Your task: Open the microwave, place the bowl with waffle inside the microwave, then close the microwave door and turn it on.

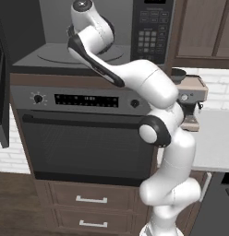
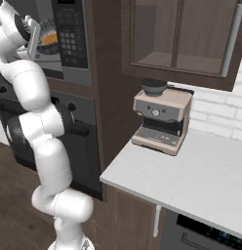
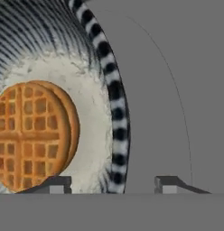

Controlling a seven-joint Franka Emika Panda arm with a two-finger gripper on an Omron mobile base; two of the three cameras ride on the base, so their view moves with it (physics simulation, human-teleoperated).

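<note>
Two dark fingertips of the hand [image 3: 113, 184] stood apart at the bottom of the hand view, one on each side of the rim of the bowl [image 3: 111, 90], neither clearly pressing it, so the hand looked spread wide rather than gripping. That bowl was dark with a fine striped pattern and a pale, dark-spotted rim, and its pale floor carried the waffle [image 3: 30, 134], a round orange-brown piece with a grid pattern. Beyond the rim lay the flat grey floor of the cavity with the faint curved edge of the turntable [image 3: 177, 90]. From the left base view, the microwave [image 1: 151, 30] sat open above the black oven [image 1: 84, 138], its grey cavity exposed and its keypad panel on the right; the white arm [image 1: 153, 120] reached up from the lower right into the cavity. The microwave door [image 1: 1, 87] hung swung out at the far left edge. From the right base view, the waffle showed as an orange patch inside the cavity, just beside the arm's wrist. Farther right, a beige coffee machine [image 2: 161, 119] stood on the pale surface [image 2: 201, 180] beneath wooden cabinets.
</note>
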